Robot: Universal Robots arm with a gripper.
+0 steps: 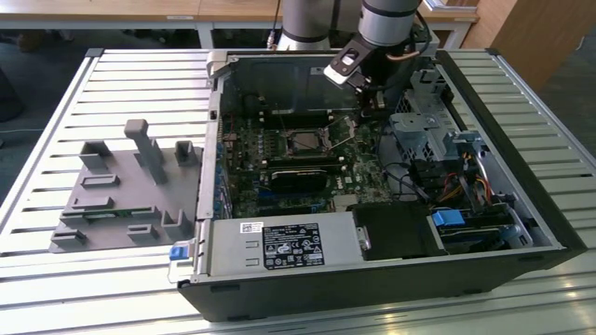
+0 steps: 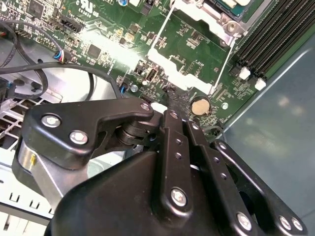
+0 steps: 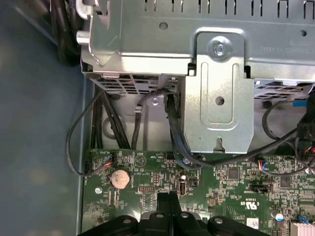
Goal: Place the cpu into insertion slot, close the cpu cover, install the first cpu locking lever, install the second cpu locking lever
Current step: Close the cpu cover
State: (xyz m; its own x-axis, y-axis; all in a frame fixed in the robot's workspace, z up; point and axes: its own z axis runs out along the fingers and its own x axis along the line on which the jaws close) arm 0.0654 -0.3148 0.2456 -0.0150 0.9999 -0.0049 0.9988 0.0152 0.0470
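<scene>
As gripper (image 3: 169, 196), fingers closed w/ nothing held, hovers just by the flipped-open cpu cover (image 2: 170, 69), I'd push its free edge evenly, slowly toward the insertion slot (image 1: 303, 143).

Arm (image 1: 386, 19) enters at top centre-right of the exterior view, its last link near vertical, with a second grey link beside it. The wrist (image 1: 347, 66) block is tilted toward the exterior view's left. The gripper (image 1: 372, 94) hangs below, pointing down. In both wrist views the black linkage fingers (image 3: 162, 216) meet at the tips, pressed together, with the linkage arms splayed wide behind them.
</scene>
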